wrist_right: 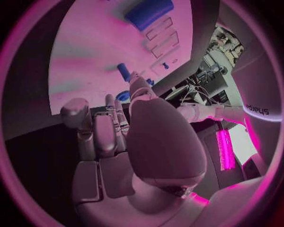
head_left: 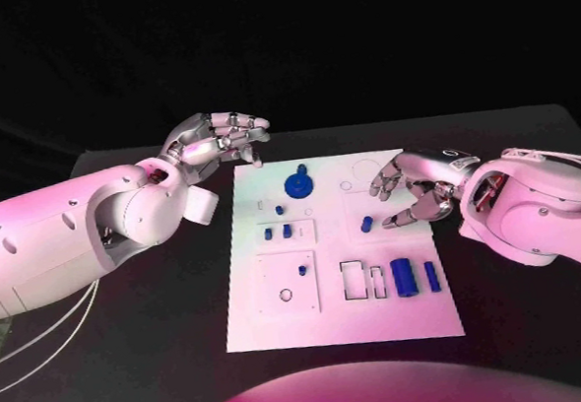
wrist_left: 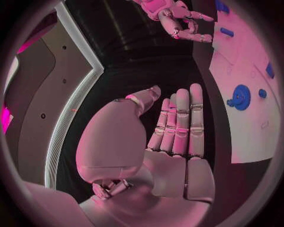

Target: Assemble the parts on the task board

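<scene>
The white task board [head_left: 346, 303] lies in the middle of the table. A blue gear [head_left: 300, 181] stands near its far end, with small blue parts [head_left: 277, 230] nearer the middle. Two blue cylinders [head_left: 415, 277] lie side by side at its right. My left hand [head_left: 218, 137] hangs beyond the board's far left corner and holds nothing; its fingers [wrist_left: 180, 125] lie straight, with the gear [wrist_left: 240, 97] off to one side. My right hand [head_left: 418, 190] hovers over the board's right edge with fingers spread and empty, just right of a short blue peg [head_left: 367, 222]. The peg [wrist_right: 124, 72] lies just past its fingertips.
Outlined recesses [head_left: 362, 280] and a square plate [head_left: 287, 281] mark the board's near half. Black table [head_left: 162, 316] surrounds the board on all sides. My right hand [wrist_left: 177, 21] also shows in the left wrist view, over the board's far side.
</scene>
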### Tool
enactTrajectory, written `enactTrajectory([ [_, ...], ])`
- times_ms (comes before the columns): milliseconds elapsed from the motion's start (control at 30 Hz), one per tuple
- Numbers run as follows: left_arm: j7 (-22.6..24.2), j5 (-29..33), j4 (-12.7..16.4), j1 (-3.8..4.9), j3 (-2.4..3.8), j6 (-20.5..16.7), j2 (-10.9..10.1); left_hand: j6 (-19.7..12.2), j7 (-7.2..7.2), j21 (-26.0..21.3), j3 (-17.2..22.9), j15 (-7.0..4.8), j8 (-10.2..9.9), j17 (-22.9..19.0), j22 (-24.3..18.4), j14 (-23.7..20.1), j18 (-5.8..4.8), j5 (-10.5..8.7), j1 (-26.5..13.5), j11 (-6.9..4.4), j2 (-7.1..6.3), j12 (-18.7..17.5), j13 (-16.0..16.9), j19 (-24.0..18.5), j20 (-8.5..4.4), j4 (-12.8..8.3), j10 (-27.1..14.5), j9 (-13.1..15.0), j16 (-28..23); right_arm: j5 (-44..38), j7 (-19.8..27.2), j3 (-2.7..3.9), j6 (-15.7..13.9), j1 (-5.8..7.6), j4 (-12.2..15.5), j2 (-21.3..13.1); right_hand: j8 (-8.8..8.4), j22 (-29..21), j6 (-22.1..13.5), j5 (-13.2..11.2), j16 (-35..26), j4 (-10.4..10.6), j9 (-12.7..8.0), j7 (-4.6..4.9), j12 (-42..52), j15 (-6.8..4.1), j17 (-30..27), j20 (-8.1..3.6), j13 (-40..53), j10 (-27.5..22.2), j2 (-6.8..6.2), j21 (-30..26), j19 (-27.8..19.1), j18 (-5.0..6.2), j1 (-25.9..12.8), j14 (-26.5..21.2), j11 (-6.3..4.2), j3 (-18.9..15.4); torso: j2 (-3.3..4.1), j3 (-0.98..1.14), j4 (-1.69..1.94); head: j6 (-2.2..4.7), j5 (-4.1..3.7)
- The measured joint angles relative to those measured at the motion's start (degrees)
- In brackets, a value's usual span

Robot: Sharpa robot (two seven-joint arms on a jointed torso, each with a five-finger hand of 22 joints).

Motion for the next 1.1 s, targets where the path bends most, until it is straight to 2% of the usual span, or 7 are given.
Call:
enactTrajectory([
  [100,0.0,0.0,0.0,0.00,0.00,0.1,0.0,0.0,0.00,0.0,0.0,0.00,0.0,0.0,0.0,0.0,0.01,0.00,0.0,0.00,0.00,0.0,0.0,0.0,0.00,0.0,0.0,0.0,0.0,-0.7,0.0,-0.06,0.5,-0.63,-0.9,1.2,0.00,0.7,0.0,0.0,0.5,0.4,-0.1,0.00,0.8,-0.02,0.5,-0.36,0.0,0.1,0.85,0.7,0.4,0.00,1.3,0.0,-0.05,0.5,0.02,0.01,0.02,0.00,0.05],
  [167,0.0,0.0,0.0,0.00,-0.01,0.1,0.0,0.0,0.00,0.0,0.0,0.00,0.0,0.0,0.0,0.0,0.00,0.00,0.0,0.00,0.00,0.0,0.0,0.0,0.00,0.0,0.0,0.0,0.0,-1.1,0.0,-0.08,0.8,-1.04,-1.7,2.2,0.00,1.5,0.0,0.0,0.8,0.6,-0.2,-0.03,1.8,-0.22,0.7,-0.53,0.1,1.2,1.67,1.6,1.0,0.00,2.1,0.2,-0.54,1.5,0.03,0.01,0.04,0.00,0.07],
  [267,0.0,0.0,0.0,0.01,-0.01,0.1,0.0,0.0,0.00,0.0,0.0,0.00,0.0,0.0,0.0,0.0,0.00,0.00,0.0,0.00,0.00,0.0,0.0,0.0,0.00,0.0,0.0,0.0,0.0,-1.7,0.0,-0.13,1.1,-1.81,-2.4,3.5,0.00,2.5,0.5,0.0,0.8,0.7,-0.5,-0.45,2.4,-0.22,0.5,-0.83,-0.1,3.1,2.72,2.6,1.8,0.00,3.1,0.2,-0.69,4.2,0.03,0.01,0.04,0.00,0.07],
  [533,0.0,0.0,0.1,0.01,-0.01,0.2,0.0,0.0,0.00,-0.2,0.0,0.00,0.0,0.0,0.0,0.0,0.00,0.00,0.0,0.00,0.00,0.0,0.0,0.0,0.00,0.0,0.0,0.0,0.0,-2.4,0.2,-0.21,1.9,-2.96,-3.8,5.3,0.49,4.2,3.9,0.0,1.3,0.8,-1.4,-0.76,1.2,-0.64,1.0,-1.04,-0.4,6.6,2.98,4.0,2.5,0.00,3.4,0.2,-1.23,13.4,0.04,0.01,0.02,0.00,0.07],
  [700,0.0,0.0,0.1,0.00,-0.01,0.2,-0.1,0.0,0.00,-0.2,0.0,0.00,0.0,0.0,0.0,0.0,0.00,0.00,0.0,0.00,0.00,0.0,0.0,0.0,0.00,0.0,0.0,0.0,0.0,-2.7,0.3,-0.13,2.0,-3.09,-4.3,5.7,0.90,5.1,5.5,0.0,1.7,0.6,-1.7,-0.95,-0.2,-1.00,1.3,-1.22,-0.4,9.0,0.92,4.7,2.7,0.00,1.3,0.3,-1.54,20.5,0.02,-0.02,0.00,0.00,0.07],
  [833,0.0,0.0,0.1,0.00,-0.01,0.3,-0.1,0.0,0.00,-0.2,0.0,0.00,0.0,0.0,0.0,0.0,0.00,0.00,0.0,0.00,0.00,0.0,0.0,0.0,0.00,0.0,0.0,0.0,0.0,-2.9,0.3,-0.12,2.2,-3.16,-4.5,5.9,0.89,5.4,5.5,0.0,1.7,0.4,-1.7,-0.98,-0.7,-1.06,1.4,-1.43,-0.4,9.7,-0.39,4.7,2.9,0.00,0.5,0.2,-1.64,23.6,-0.01,-0.02,-0.01,0.00,0.07],
  [1100,-0.1,0.0,0.1,0.02,-0.01,0.3,-0.1,0.0,0.00,-0.2,0.0,0.00,0.0,0.0,0.0,0.0,0.00,0.00,0.0,0.00,0.00,0.0,0.0,0.0,0.00,0.0,0.0,0.0,0.0,-3.2,0.3,-0.09,2.2,-3.35,-4.7,6.2,1.12,5.6,6.0,0.0,1.9,0.2,-1.7,-1.06,-1.1,-1.05,1.4,-1.43,-0.3,10.1,-1.07,5.1,2.9,0.01,-0.2,0.2,-1.61,25.7,-0.02,-0.01,-0.02,0.00,0.04],
])
